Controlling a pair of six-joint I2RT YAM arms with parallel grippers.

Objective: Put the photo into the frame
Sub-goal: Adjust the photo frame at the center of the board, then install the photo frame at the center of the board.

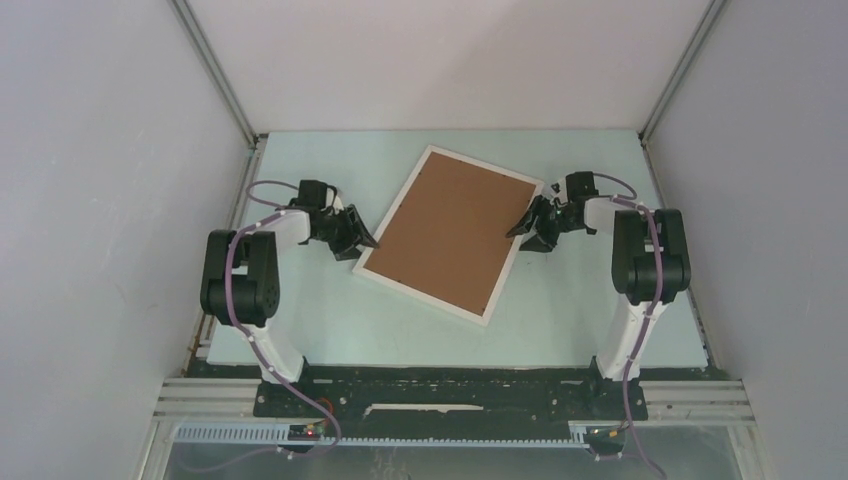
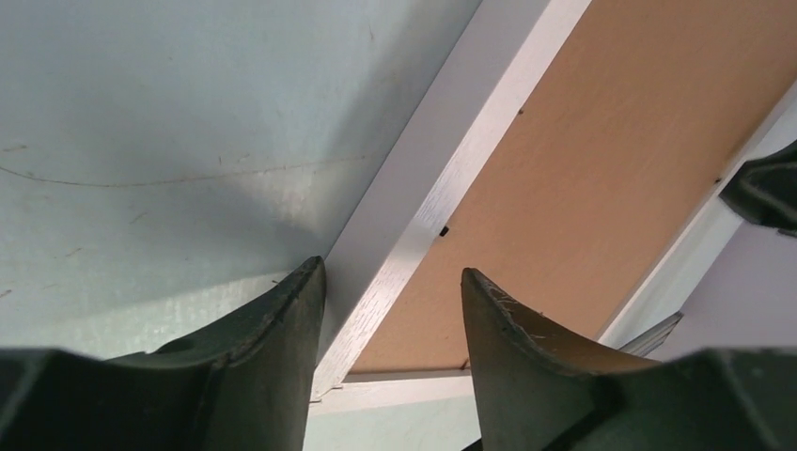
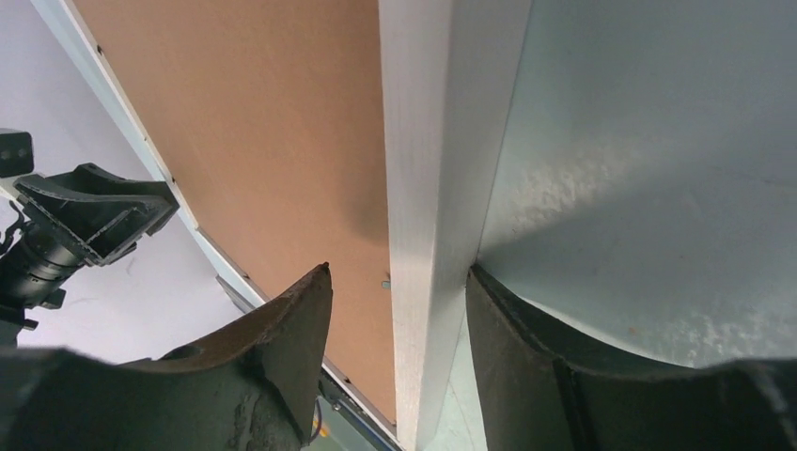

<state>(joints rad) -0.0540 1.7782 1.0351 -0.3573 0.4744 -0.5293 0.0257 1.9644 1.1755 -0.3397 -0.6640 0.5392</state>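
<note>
Pale green table (image 1: pixel 600 310), grey walls (image 1: pixel 100 150); L gripper (image 1: pixel 365 245) & R gripper (image 1: pixel 518 232) part-open astride frame (image 1: pixel 421 294) rails, clamping nothing.

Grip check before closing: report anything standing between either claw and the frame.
Nothing visible does. The left claw and right claw each sit open astride a long side of the frame, its white edge running through the gap. The brown backing board fills the opening; the photo is not in view.

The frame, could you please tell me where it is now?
Top view: the frame lies tilted at the centre, brown back up, between the left pincer and the right pincer.
</note>
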